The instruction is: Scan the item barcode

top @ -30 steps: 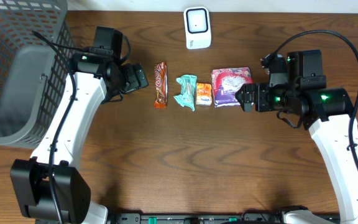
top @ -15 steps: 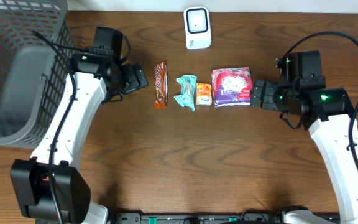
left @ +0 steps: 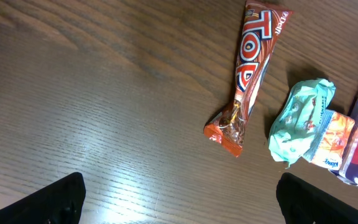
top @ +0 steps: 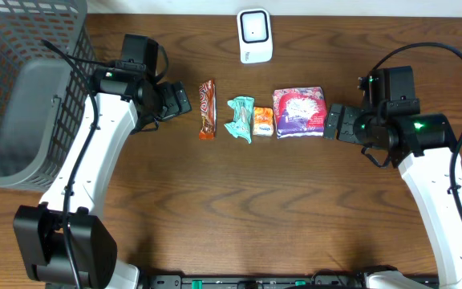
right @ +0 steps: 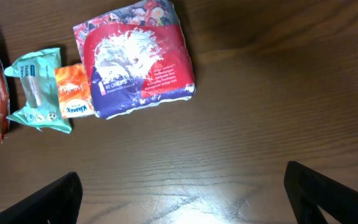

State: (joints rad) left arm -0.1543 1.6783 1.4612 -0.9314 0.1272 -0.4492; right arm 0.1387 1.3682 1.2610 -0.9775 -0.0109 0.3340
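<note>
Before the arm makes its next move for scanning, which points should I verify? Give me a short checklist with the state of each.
1. Open right gripper: ok.
2. Open, empty left gripper: ok.
3. Nearest item, the tissue pack, beside right gripper: ok.
4. Free edges around tissue pack: not ok, the orange packet lies against it.
5. Uncovered scanner: ok.
6. Barcode showing on tissue pack: cannot tell.

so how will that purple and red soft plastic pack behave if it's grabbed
The purple and red soft plastic pack looks puffy, so it probably squashes when squeezed. Its glossy film may be slippery. Lying flat, it should slide rather than roll.
</note>
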